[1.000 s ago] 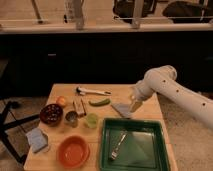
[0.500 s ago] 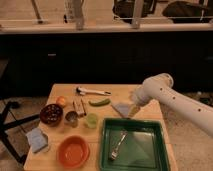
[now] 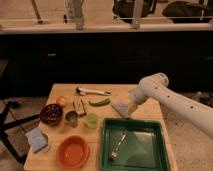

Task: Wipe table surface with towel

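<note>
A pale grey towel point(image 3: 120, 108) lies on the wooden table point(image 3: 122, 90), right of centre, just behind the green tray. My gripper point(image 3: 131, 108) comes down from the white arm on the right and hovers over the towel's right edge, not touching it. The arm's forearm stretches off to the right edge of the view.
A green tray point(image 3: 150, 156) with a fork point(image 3: 118, 145) fills the front right. Left of it are an orange bowl point(image 3: 73, 151), a blue cloth point(image 3: 38, 139), a dark bowl point(image 3: 51, 114), a metal cup point(image 3: 72, 118) and a green cup point(image 3: 91, 120). Behind are an orange point(image 3: 61, 100), a green vegetable point(image 3: 99, 102) and a white-handled utensil point(image 3: 92, 91).
The arm has lowered and swung slightly left over the table. The gripper stays over the towel, which has not moved.
</note>
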Available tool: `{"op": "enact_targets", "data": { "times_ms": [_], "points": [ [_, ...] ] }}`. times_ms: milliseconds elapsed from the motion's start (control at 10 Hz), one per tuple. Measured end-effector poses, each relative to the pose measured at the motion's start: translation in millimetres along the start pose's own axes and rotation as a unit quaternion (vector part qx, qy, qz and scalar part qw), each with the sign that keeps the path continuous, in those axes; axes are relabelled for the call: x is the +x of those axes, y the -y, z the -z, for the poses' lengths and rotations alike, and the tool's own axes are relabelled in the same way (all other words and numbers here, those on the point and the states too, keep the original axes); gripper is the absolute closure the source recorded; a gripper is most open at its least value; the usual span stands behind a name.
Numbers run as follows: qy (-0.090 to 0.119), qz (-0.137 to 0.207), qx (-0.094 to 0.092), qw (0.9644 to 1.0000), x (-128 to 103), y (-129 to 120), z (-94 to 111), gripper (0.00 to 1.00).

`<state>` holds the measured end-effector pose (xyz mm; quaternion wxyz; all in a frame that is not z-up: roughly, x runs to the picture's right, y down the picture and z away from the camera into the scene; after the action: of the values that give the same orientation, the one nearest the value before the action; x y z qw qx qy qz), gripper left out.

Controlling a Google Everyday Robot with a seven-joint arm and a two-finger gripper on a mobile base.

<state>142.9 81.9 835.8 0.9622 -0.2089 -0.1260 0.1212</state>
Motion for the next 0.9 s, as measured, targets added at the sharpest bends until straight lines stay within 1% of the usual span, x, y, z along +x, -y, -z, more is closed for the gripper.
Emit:
{"op": "enact_targets", "data": {
  "times_ms": [100, 300, 400, 600, 700, 900],
  "points": [
    [0.001, -0.004, -0.003, 1.0, 2.4, 0.2, -7.4, 0.2],
    [0.004, -0.011, -0.012, 0.9999, 9.1, 0.1, -29.2, 0.2],
    [0.005, -0.015, -0.012, 0.9998, 13.0, 1.5, -34.2, 0.2],
    [0.007, -0.024, -0.015, 0.9996, 21.4, 5.8, -34.9, 0.2],
    [0.007, -0.025, -0.02, 0.9995, 21.6, 5.8, -39.1, 0.2],
    [0.002, -0.022, -0.044, 0.9988, 22.4, -0.2, -58.9, 0.2]
  ]
}}
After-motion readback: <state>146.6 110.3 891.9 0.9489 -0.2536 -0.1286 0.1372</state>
